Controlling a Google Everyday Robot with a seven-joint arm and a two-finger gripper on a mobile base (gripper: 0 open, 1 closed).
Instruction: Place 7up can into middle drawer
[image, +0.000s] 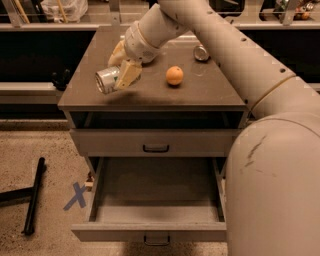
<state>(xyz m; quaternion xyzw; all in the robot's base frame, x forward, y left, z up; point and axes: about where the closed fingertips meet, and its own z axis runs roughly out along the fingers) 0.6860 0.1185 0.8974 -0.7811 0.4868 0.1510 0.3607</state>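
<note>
My gripper (121, 78) is shut on the 7up can (105, 80), a silvery-white can held on its side just above the front left part of the cabinet top (210, 90). The middle drawer (155, 197) is pulled open below, a wide grey tray with tall side walls and a dark bar handle (156, 240) on its front panel. It holds nothing. The can is above and behind the drawer's left half.
An orange (174, 75) lies on the cabinet top right of the can. Another can (201, 52) stands at the back right. A matching closed drawer front (155, 142) sits above the open one. My arm fills the right side. A black stand (33, 195) and blue X (76, 195) are on the floor left.
</note>
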